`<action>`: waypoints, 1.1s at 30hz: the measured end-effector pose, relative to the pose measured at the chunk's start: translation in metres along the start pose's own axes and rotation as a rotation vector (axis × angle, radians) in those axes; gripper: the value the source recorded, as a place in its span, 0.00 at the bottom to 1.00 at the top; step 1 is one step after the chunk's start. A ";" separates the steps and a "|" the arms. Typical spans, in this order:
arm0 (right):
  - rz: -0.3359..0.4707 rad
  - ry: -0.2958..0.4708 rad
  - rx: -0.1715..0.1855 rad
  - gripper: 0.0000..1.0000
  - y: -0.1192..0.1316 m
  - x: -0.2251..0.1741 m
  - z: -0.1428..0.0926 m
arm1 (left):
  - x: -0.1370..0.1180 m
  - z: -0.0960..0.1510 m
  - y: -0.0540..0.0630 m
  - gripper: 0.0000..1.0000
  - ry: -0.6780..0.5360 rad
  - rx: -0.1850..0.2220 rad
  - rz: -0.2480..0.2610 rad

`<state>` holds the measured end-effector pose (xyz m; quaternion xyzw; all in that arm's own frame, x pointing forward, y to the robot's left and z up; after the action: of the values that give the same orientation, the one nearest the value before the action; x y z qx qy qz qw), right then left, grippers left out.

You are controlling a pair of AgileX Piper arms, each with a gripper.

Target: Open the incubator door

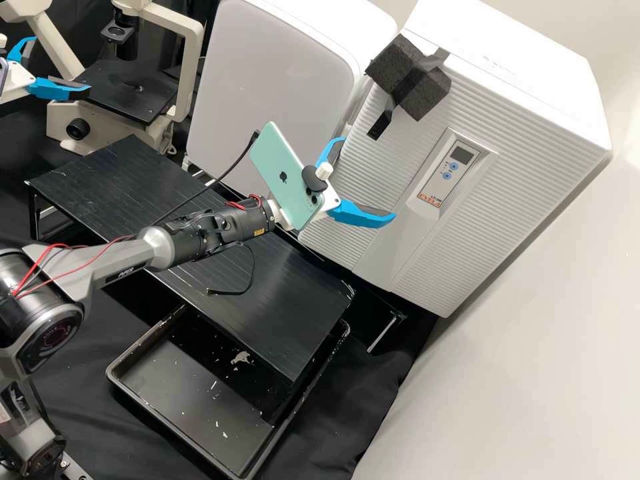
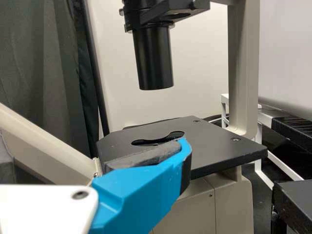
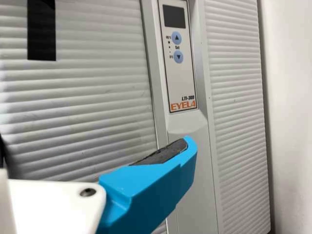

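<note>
The white incubator [image 1: 507,87] stands at the back right with its ribbed door [image 1: 493,127] shut. A black foam block [image 1: 417,77] is taped near the door's upper corner, and a small control panel [image 1: 448,170] is set into its front. My right gripper [image 1: 369,177] is open in front of the door's lower left part, holding nothing. In the right wrist view the ribbed door [image 3: 78,107] lies beyond my right gripper [image 3: 95,146]. My left gripper [image 1: 62,63], open and empty, is at the far left by the microscope; the left wrist view also has my left gripper [image 2: 95,156] before the microscope stage [image 2: 219,146].
A white appliance [image 1: 273,73] stands beside the incubator. The microscope [image 1: 133,87] is at the back left. Under the right arm are a low black platform [image 1: 293,320] and a black tray [image 1: 200,393]. A loose black cable [image 1: 250,270] hangs beneath that arm. A pale wall flanks the incubator.
</note>
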<state>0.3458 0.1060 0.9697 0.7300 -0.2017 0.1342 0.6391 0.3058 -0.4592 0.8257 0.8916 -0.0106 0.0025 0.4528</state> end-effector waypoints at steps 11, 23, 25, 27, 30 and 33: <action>0.014 0.002 0.001 1.00 0.008 -0.005 -0.006 | 0.000 0.000 0.000 1.00 0.000 0.000 0.000; 0.021 0.003 0.010 0.00 0.011 -0.006 -0.008 | 0.000 0.000 0.000 1.00 0.000 0.000 0.000; 0.021 0.003 0.010 0.00 0.011 -0.006 -0.008 | 0.000 0.000 0.000 1.00 0.000 0.000 0.000; 0.020 0.006 0.007 0.00 0.011 -0.006 -0.008 | 0.000 0.000 0.000 1.00 0.000 0.000 0.000; 0.019 0.010 0.002 0.00 0.011 -0.006 -0.008 | 0.000 0.000 0.000 1.00 0.000 0.000 0.000; 0.017 0.016 -0.006 0.00 0.010 -0.006 -0.009 | 0.000 0.000 0.000 1.00 0.000 0.000 0.000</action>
<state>0.3363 0.1143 0.9775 0.7253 -0.2030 0.1447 0.6417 0.3058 -0.4592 0.8257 0.8916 -0.0106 0.0025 0.4528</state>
